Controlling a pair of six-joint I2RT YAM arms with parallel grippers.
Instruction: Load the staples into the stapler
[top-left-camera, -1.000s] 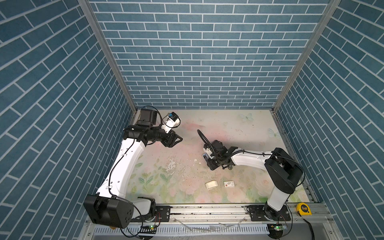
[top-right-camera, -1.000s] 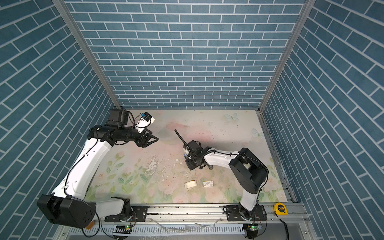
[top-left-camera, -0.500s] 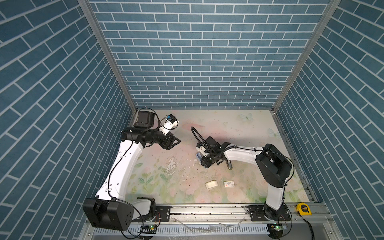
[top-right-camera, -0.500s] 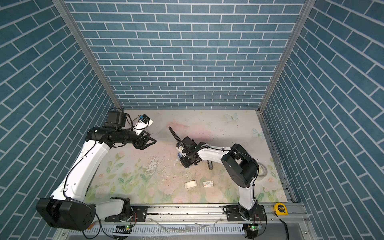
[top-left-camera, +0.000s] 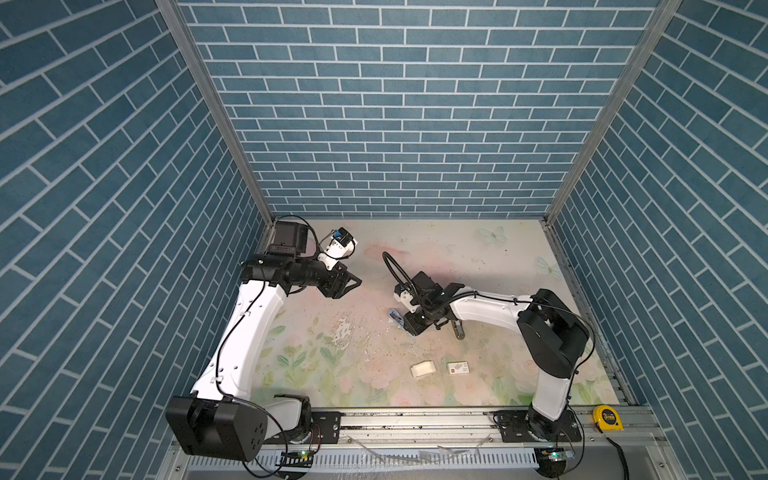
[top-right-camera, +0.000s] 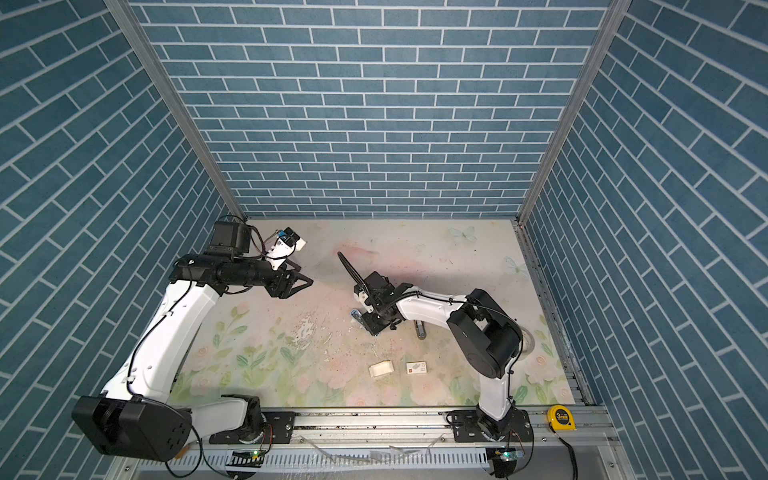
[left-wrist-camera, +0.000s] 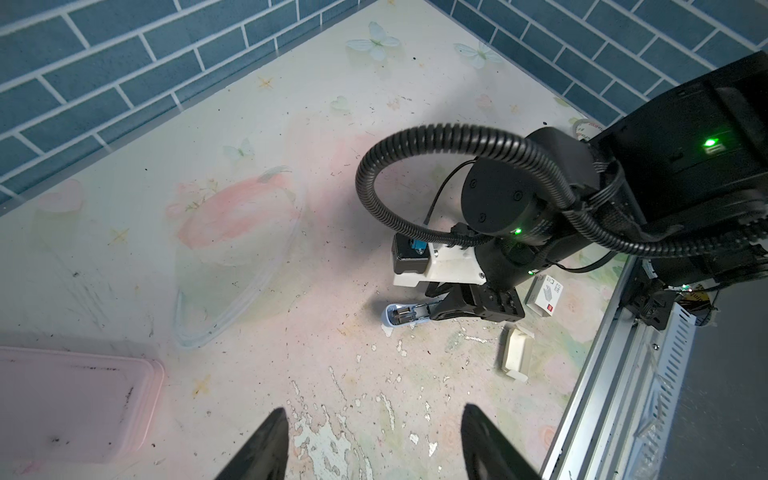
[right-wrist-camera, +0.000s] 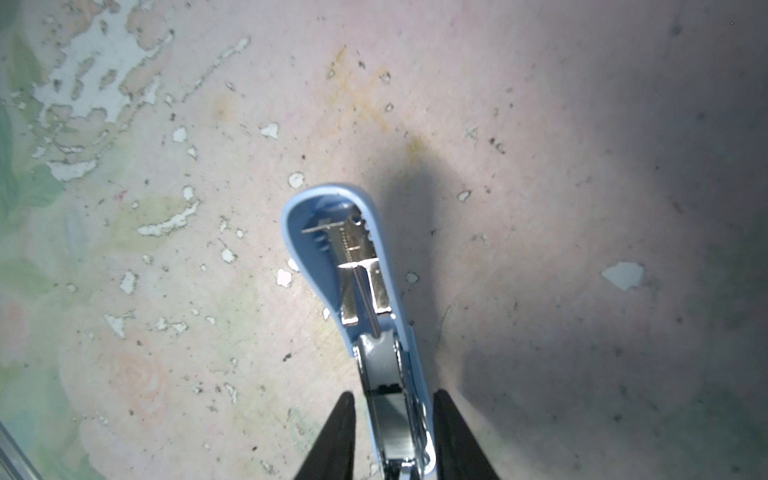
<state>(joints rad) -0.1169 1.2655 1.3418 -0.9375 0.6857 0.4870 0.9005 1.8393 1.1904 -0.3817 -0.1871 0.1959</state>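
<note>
- Little has changed on the left: the left jaws hang over the back of the counter (top-left-camera: 436, 249) about where they were a second ago. They are spread and empty, with the fingertips (left-wrist-camera: 272, 436) clear of everything.
- The pale blue stapler (right-wrist-camera: 365, 299) lies on the counter near the middle, lid swung back and metal channel facing up. It sits further left than a second ago, so it seems to have been dragged along.
- The right jaws straddle its channel half, fingertips (right-wrist-camera: 345, 432) close to both sides. I cannot tell whether they pinch it or have just let go. Over the last second the right arm (top-left-camera: 490, 309) has swung its wrist toward the middle.
- No staples show clearly in the channel.
- A white tray (top-left-camera: 423, 369) lies near the counter's front edge, well apart from the stapler. It is too small to tell whether any strips lie in it.
- A short grey bar (top-left-camera: 457, 331) just beside the right arm may be a strip, but I cannot be sure.
- A red-marked sleeve (top-left-camera: 458, 368) lies just beside the tray.
- As I judge it, the stapler is now placed and open, but loading has not begun; a strip must be fetched first.
</note>
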